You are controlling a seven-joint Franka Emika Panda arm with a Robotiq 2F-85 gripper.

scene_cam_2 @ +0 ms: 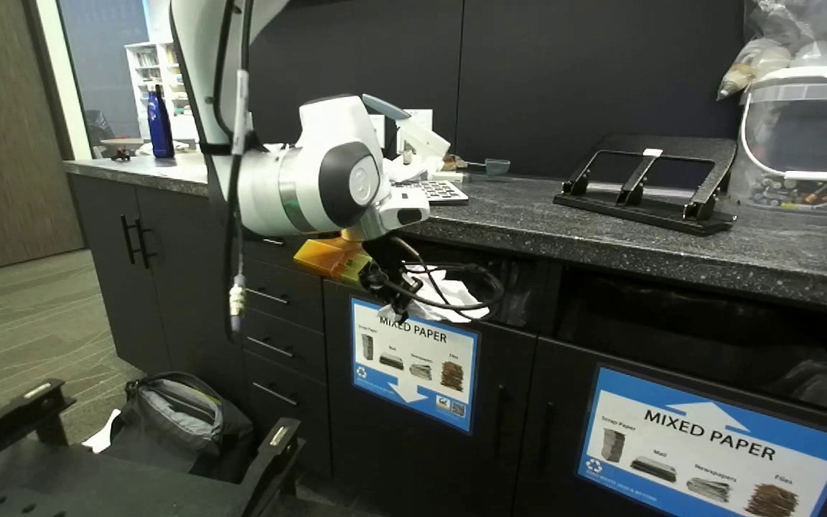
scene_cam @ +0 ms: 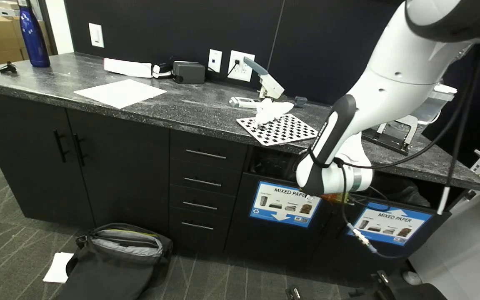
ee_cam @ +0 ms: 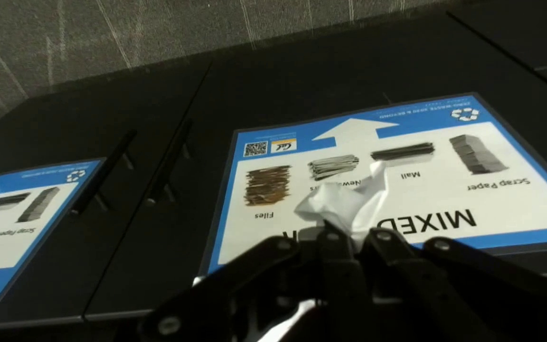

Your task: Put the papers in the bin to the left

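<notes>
I see the pincer (ee_cam: 356,237) pinching crumpled paper (ee_cam: 344,204) in front of left MIXED PAPER bin (scene_cam_2: 424,391), near its top. Another wad (scene_cam: 271,111) on checkered board (scene_cam: 283,132), on counter (scene_cam: 198,110).

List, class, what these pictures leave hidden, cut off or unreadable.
Bin to the left: contents hidden behind its front, both exterior views.
Its label: most of the word PAPER covered by the end effector and held paper, wrist view.
Neighbouring label: cut off by the wrist view's left edge.
Checkered board: partly behind the arm in an exterior view.
</notes>
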